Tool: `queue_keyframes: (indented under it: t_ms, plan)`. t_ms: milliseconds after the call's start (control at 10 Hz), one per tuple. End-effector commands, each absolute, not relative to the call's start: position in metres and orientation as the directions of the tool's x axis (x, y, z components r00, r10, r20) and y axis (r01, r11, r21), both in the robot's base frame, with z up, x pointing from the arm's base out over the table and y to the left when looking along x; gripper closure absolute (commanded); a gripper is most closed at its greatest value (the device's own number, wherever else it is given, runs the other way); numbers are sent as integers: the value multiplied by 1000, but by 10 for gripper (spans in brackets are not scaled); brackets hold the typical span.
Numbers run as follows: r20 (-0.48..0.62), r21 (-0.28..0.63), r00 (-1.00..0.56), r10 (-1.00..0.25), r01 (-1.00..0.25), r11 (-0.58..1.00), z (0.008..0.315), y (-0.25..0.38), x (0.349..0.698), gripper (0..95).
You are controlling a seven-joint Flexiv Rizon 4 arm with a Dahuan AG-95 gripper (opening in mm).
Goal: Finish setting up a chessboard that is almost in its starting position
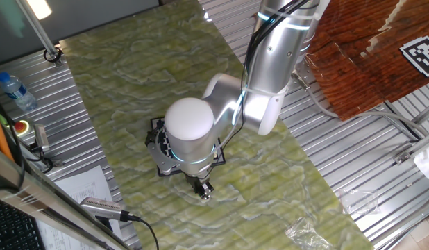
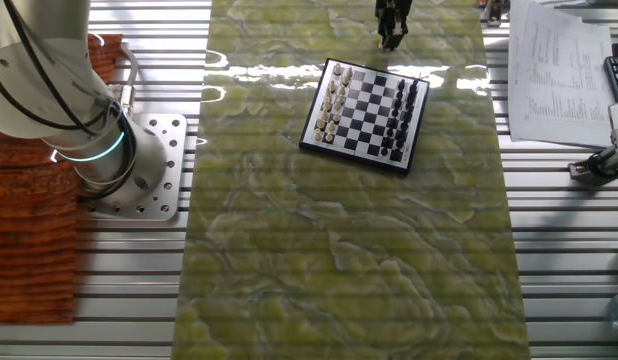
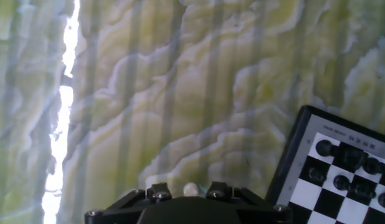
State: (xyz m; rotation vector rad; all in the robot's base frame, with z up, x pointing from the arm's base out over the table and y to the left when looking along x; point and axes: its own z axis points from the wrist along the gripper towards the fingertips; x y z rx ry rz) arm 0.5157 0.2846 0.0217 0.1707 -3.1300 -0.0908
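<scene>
Your fingers (image 3: 191,188) are pinching a cream piece (image 3: 191,188) off the chessboard (image 2: 364,104) near the desk (image 2: 339,250) edge, probably the stray needing its square.

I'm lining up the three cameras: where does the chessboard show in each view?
One fixed view: chessboard at centre-left, mostly hidden behind the arm's white joint.
Other fixed view: upper centre, fully visible.
Hand view: only a corner, bottom right, with dark pieces.
Shared landmark: the green marbled mat under it.
</scene>
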Motion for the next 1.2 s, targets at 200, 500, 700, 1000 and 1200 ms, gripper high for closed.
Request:
queue_keyframes:
  t_ms: [200, 500, 700, 1000, 1200]
  plan:
    - [1, 55, -995, -103, -103, 993, 21, 285, 516, 760]
    - [1, 55, -995, -100, -100, 993, 21, 285, 516, 760]
    - [2, 54, -995, -98, -98, 994, 21, 285, 516, 950]
    - [2, 52, -996, -94, -94, 994, 22, 285, 516, 950]
    - [0, 52, -995, -97, -97, 994, 22, 285, 515, 950]
